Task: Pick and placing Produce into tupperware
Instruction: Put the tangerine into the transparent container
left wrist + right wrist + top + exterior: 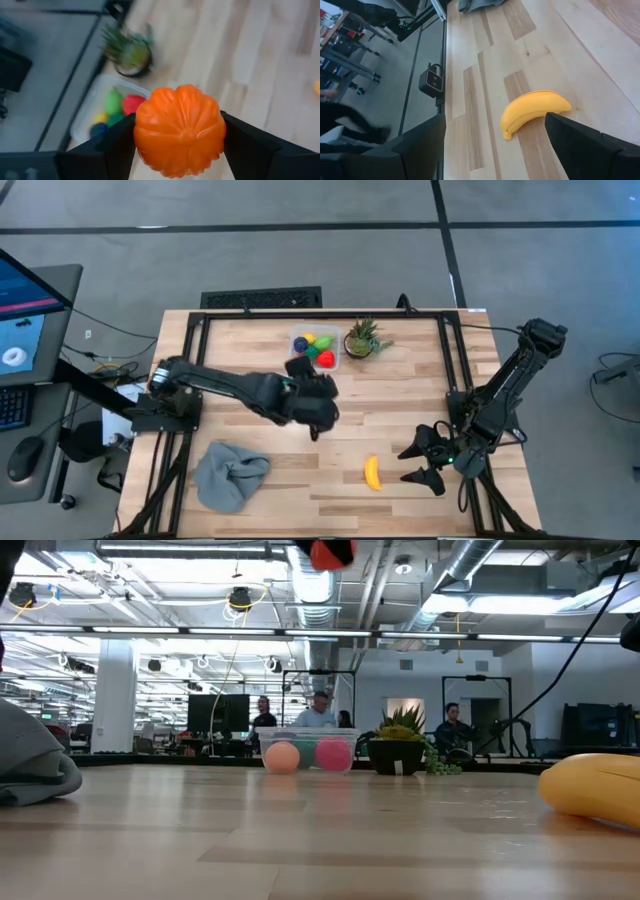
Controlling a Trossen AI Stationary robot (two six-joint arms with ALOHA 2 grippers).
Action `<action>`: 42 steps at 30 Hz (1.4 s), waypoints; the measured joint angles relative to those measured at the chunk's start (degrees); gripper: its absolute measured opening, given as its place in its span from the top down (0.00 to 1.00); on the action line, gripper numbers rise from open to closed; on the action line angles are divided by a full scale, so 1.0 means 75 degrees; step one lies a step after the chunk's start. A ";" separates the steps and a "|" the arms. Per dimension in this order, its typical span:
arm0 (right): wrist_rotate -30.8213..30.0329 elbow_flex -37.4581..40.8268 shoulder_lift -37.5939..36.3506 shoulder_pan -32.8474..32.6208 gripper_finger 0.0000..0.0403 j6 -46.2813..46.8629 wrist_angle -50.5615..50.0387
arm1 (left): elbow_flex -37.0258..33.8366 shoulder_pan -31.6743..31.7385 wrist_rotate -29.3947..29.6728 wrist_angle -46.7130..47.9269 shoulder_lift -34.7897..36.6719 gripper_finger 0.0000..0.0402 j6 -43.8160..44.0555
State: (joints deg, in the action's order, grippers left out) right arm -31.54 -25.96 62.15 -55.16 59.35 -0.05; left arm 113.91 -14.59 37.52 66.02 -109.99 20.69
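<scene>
One item in hand: my left gripper (178, 145) is closed on an orange toy pumpkin (179, 131), a finger pressed against each flank, carried above the worktop's middle toward the far edge.
Tupperware (316, 348): sits at the worktop's far edge, near its middle, just beside a small potted plant (361, 340); it already holds several toy produce pieces, red, green, yellow and blue.
Risk, overfill: the tub looks crowded, so I judge the pumpkin could land on the pile and roll out over the rim.
Risk, plant: the pot stands so close that a drifting approach could knock it over.
Risk, grip: the pumpkin is round and ribbed; a jolt could squirt it from my fingers before I am over the tub.
Right gripper (424, 459): parked near the right front corner, fingers spread wide, holding nothing.
Banana (372, 473): lies near the front edge, not yet collected.
Grey cloth (231, 472): bunched near the left front corner, well apart from my path.
</scene>
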 joint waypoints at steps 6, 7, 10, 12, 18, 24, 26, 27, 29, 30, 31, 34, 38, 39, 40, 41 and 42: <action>-0.0005 0.0000 0.0000 0.0003 0.10 0.0003 -0.0009 | 0.0000 0.0026 0.0647 -0.0192 0.0958 0.40 -0.0099; -0.0005 0.0000 0.0000 0.0003 0.10 0.0003 -0.0005 | 0.0000 0.0026 0.0685 -0.0254 0.1109 0.40 -0.0171; -0.0015 0.0000 0.0000 0.0010 0.10 0.0007 -0.0001 | 0.0000 0.0009 0.0695 -0.0775 0.1552 0.40 -0.0539; -0.0028 0.0000 0.0000 0.0025 0.10 0.0023 0.0003 | 0.0000 -0.0034 0.0580 -0.1168 0.1788 0.40 -0.0843; -0.0061 0.0000 0.0000 0.0167 0.10 0.0082 0.0012 | 0.0000 -0.0061 -0.0477 -0.2383 0.2353 0.40 -0.1739; -0.0066 0.0000 0.0000 0.0361 0.10 0.0087 0.0073 | 0.0000 -0.0018 -0.1224 -0.2973 0.2649 0.40 -0.2429; -0.0066 0.0000 0.0000 0.0435 0.10 0.0087 0.0159 | 0.0000 0.0042 -0.1440 -0.3056 0.2741 0.40 -0.2603; -0.0066 0.0000 0.0000 0.0478 0.10 0.0087 0.0204 | 0.0000 0.0080 -0.1567 -0.3097 0.2781 0.40 -0.2693; -0.0066 0.0000 0.0000 0.0571 0.10 0.0090 0.0306 | 0.0000 0.0166 -0.1782 -0.3158 0.2835 0.40 -0.2843; -0.0065 0.0000 0.0000 0.0618 0.10 0.0089 0.0355 | -0.0009 0.0201 -0.1874 -0.3136 0.2867 0.40 -0.2917; -0.0064 0.0000 0.0000 0.0666 0.10 0.0089 0.0382 | -0.0061 0.0252 -0.2002 -0.3165 0.2925 0.40 -0.2968; -0.0063 0.0000 0.0000 0.0822 0.10 0.0090 0.0476 | -0.0430 0.0446 -0.2559 -0.3571 0.3249 0.40 -0.3113; -0.0063 0.0000 0.0000 0.1046 0.10 0.0090 0.0635 | -0.1350 0.0745 -0.3124 -0.4451 0.3856 0.40 -0.3281; -0.0063 0.0000 0.0000 0.1102 0.10 0.0087 0.0699 | -0.1638 0.0828 -0.3203 -0.4643 0.4044 0.40 -0.3284; -0.0063 0.0000 0.0000 0.1155 0.10 0.0087 0.0753 | -0.1949 0.0914 -0.3233 -0.4818 0.4229 0.40 -0.3285; -0.0063 0.0000 0.0000 0.1203 0.10 0.0087 0.0783 | -0.2252 0.0994 -0.3235 -0.5003 0.4420 0.40 -0.3282; -0.0063 0.0000 0.0000 0.1251 0.10 0.0087 0.0812 | -0.2580 0.1073 -0.3235 -0.5166 0.4638 0.40 -0.3274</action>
State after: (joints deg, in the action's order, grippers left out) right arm -32.01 -25.96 62.15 -45.77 60.01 6.04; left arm 94.56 -6.54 13.26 27.28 -75.20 -3.87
